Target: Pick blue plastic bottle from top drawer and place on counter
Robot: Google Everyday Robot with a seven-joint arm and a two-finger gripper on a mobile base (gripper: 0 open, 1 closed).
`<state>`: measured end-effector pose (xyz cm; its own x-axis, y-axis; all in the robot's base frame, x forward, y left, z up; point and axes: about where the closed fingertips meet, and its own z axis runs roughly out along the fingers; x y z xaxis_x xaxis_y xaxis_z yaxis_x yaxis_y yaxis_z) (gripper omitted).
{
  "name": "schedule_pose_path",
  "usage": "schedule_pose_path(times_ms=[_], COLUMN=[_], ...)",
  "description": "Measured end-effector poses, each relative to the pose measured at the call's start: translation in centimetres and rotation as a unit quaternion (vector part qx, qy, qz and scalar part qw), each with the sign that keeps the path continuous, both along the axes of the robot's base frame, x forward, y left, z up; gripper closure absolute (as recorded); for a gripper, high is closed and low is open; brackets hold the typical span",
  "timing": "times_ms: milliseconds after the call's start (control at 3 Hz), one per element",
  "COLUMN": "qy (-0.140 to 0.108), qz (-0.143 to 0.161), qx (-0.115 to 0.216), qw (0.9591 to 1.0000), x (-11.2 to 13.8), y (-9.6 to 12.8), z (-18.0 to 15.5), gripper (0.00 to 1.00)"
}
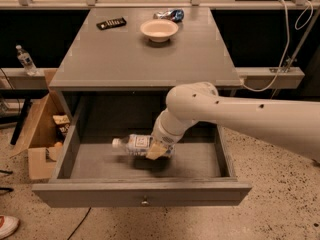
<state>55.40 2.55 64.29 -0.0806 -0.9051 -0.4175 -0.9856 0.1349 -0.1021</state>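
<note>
The blue plastic bottle (131, 144) lies on its side with its white cap to the left, held a little above the floor of the open top drawer (142, 192), with its shadow below it. My gripper (159, 150) reaches down into the drawer from the right and is shut on the bottle's right end; a tan finger pad shows in front of it. The white arm crosses the drawer's right half. The counter (145, 59) lies above and behind the drawer.
On the counter stand a white bowl (159, 29), a black remote (111, 23) and a crumpled blue-silver wrapper (169, 15). A cardboard box (37, 134) sits on the floor left of the drawer. A small upright bottle (25, 59) stands on the left ledge.
</note>
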Motion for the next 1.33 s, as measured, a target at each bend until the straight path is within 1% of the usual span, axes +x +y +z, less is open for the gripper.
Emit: schedule_pose_path(times_ms=[333, 667, 1000, 1333], qy=[-0.037, -0.067, -0.068, -0.074], qz=[0.003, 0.015, 0.016, 0.025], qx=[0.022, 0.033, 0.033, 0.028], qw=[0.999, 0.997, 0.997, 0.9965], x=[0.0, 0.5, 0.5, 0.9], y=[-3.5, -6.0, -6.0, -5.9], z=[6.9, 13.0, 13.1, 15.3], gripper=[1.0, 1.0, 1.0, 1.0])
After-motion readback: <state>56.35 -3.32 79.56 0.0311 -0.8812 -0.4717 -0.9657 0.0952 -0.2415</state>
